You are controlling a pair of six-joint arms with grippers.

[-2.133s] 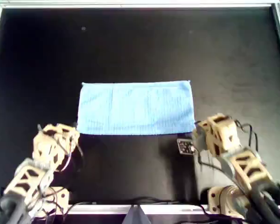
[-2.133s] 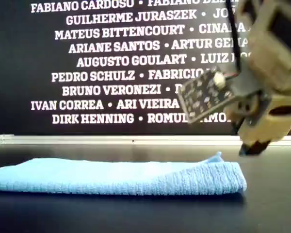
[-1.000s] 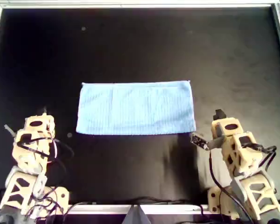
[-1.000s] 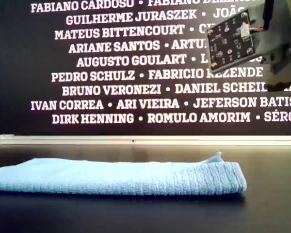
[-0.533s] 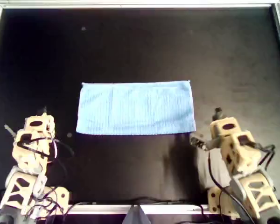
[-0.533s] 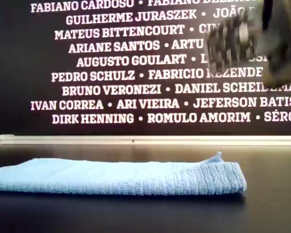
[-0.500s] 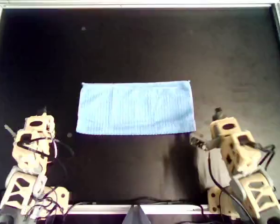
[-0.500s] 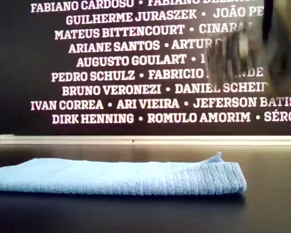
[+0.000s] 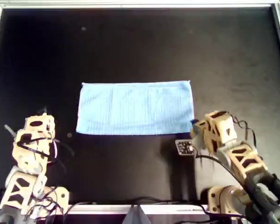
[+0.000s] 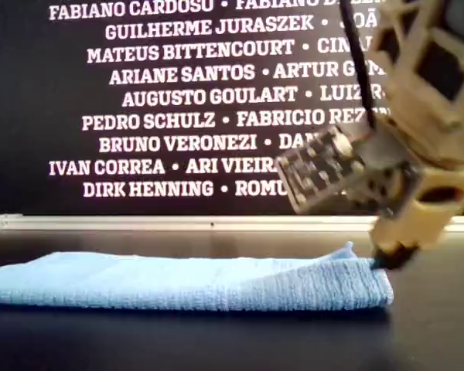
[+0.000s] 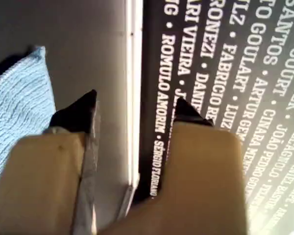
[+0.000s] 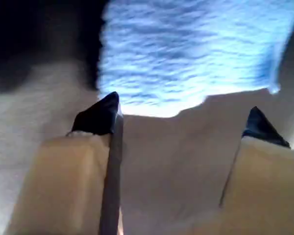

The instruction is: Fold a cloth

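The cloth point(image 9: 136, 108), folded to a flat rectangle on the black desk point(image 9: 140, 46), lies just ahead of the right claw point(image 12: 179, 120), whose jaws are spread wide and empty. The left claw point(image 11: 132, 107), also agape and empty, has the cloth's edge beside one fingertip.

**A:** In the exterior view, the light blue woven cloth point(image 10: 185, 282) runs off the left edge. The tan plastic arm point(image 10: 417, 116) leaves the frame at the upper right and covers part of the white lettered names point(image 10: 178, 97).

**B:** The right wrist view blurs the cloth a little, but its weave is still visible. Overhead, the bottom edge cuts the arm base point(image 9: 32, 198) at lower left, and likewise the one at lower right.
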